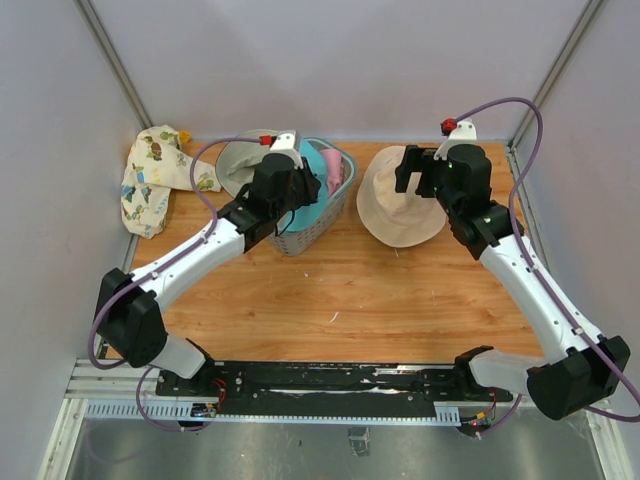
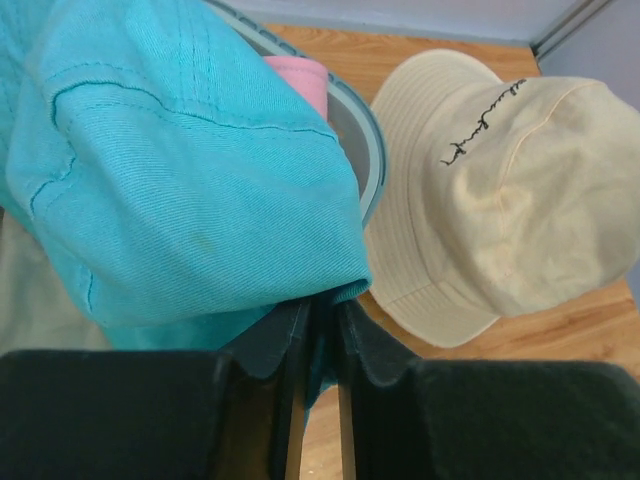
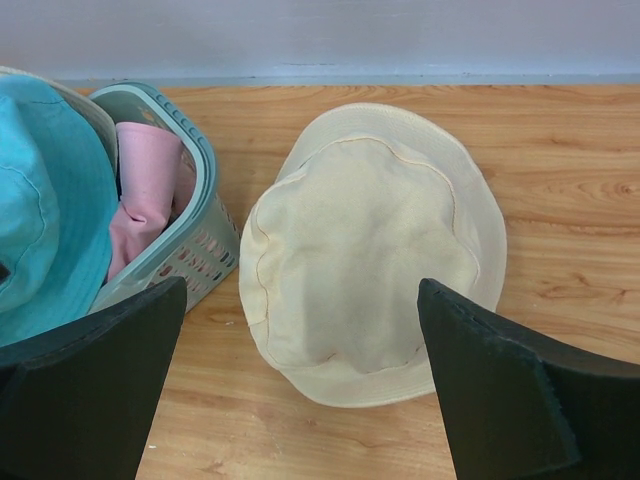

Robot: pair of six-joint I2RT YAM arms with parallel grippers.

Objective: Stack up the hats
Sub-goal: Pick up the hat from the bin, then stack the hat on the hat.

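Wood tabletop (image 1: 340, 290), grey walls around. Left gripper (image 2: 318, 318) is closed down to a thin slit, pinching a fold of the teal hat (image 2: 190, 170). The hat hangs bunched over the mesh basket (image 3: 205, 240) in the upper left of the overhead view. Pink hat (image 3: 145, 195) sits inside the basket, just right of the teal one. Grey hat (image 1: 232, 160) lies at the basket's far left side. Beige hat (image 3: 370, 260) lies crown up on the table, upper right of centre, just beside the basket. Right gripper (image 3: 302, 300) hovers above it with jaws spread wide, holding nothing. Cartoon-print cloth (image 1: 150, 185) is far upper left, out of play.

Risks:
- The pinch is only on a small bit of fabric, so the teal hat could slip out mid-carry.
- The floppy brim may snag the basket rim or drag the pink hat up, tipping the basket.
- The right arm sits over the drop spot, so the arms may collide there.
- A folded teal hat may land crumpled or off-centre on the beige one.
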